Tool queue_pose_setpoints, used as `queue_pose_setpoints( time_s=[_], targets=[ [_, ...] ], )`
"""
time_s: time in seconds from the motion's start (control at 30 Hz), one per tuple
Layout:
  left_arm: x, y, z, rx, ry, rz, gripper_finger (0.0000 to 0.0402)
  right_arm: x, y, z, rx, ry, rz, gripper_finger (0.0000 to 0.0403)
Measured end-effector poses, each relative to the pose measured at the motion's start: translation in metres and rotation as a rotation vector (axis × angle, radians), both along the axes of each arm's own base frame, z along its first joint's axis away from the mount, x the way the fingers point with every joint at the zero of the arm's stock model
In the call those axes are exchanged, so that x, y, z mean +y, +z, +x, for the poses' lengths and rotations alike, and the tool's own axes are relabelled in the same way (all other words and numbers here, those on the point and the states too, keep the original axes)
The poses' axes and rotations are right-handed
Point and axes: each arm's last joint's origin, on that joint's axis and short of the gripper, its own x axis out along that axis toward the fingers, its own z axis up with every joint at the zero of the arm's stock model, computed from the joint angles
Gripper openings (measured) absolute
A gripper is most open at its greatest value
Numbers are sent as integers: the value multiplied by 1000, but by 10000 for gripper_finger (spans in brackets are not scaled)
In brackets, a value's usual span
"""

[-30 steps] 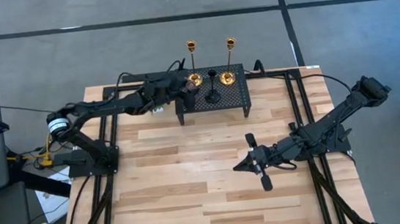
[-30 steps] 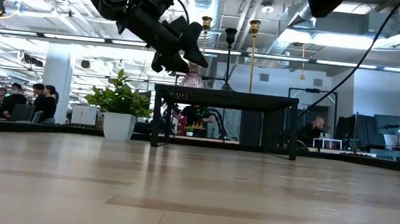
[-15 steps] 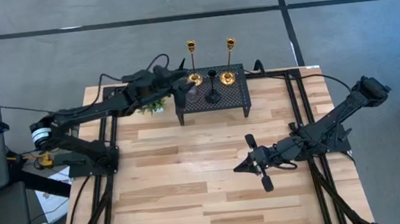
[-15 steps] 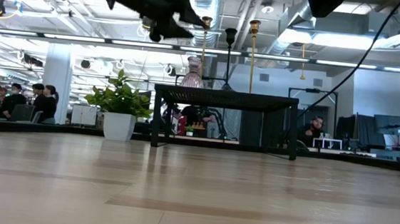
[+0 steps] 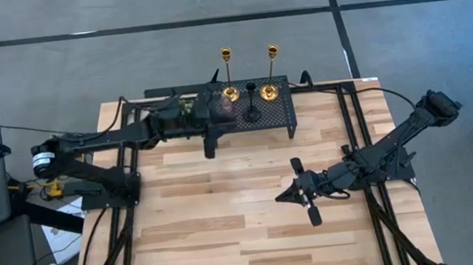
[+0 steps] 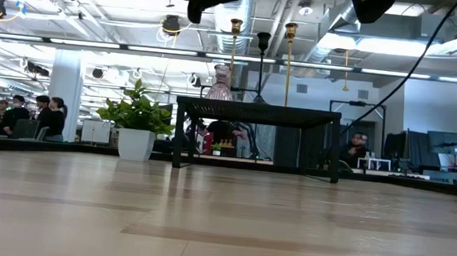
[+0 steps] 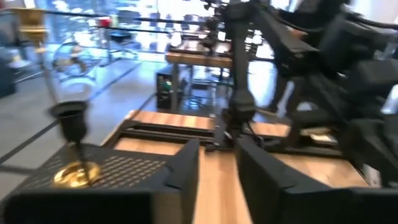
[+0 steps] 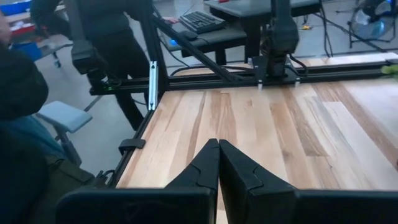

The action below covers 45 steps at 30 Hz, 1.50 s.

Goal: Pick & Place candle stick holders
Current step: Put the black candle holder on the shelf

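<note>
Two arms: both over the wooden bench [image 5: 253, 209], neither carrying anything.
Right pincer [image 5: 310, 202]: nearest, high over the middle of the bench, fingers pressed together and empty; its wrist view shows the two tips meeting over bare planks.
Left pincer [image 5: 211, 145]: farther back, raised at the front left corner of the black mesh stand [image 5: 252, 118]; fingers [image 7: 186, 168] stand a little apart with only bench showing in the gap, nothing gripped.
Stand: at the far edge of the bench, carrying all the candle stick holders.
Pinkish-brown holder [image 5: 226, 109]: on the stand's left part, upright, just beside the left arm but apart from the fingers.
Black holder [image 5: 253, 112]: thin stem, upright near the stand's middle, between the gold pair.
Gold holders: left one [image 5: 230, 90] and right one [image 5: 270, 86], round bases on the stand's far side, tall stems upright.
Potted plant [image 6: 137, 121]: green, at the stand's left, mostly hidden under the left arm from above.
People: several in the room behind, seen at the low view's left edge, blurred, possibly at desks.
</note>
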Motion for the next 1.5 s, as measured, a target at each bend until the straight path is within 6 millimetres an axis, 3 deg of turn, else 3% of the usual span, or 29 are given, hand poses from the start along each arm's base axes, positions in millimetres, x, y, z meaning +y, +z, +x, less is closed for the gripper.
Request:
queue_pose_setpoints(
  time_s=[0.17,0.23,0.53,1.5],
  targets=[
    [-6,-3,1,34,-67,20,22,-1,-2,0,21,-38,30,0],
    [-6,-6,1,61,-88,15,7,-1,-3,-1,40,-42,36,0],
    [-6,-14,2,118,-93,1,5,-2,-5,-1,55,-41,17,0],
    [-6,-14,2,115,-90,58,8,-2,-5,-1,39,-16,-54,0]
  ],
)
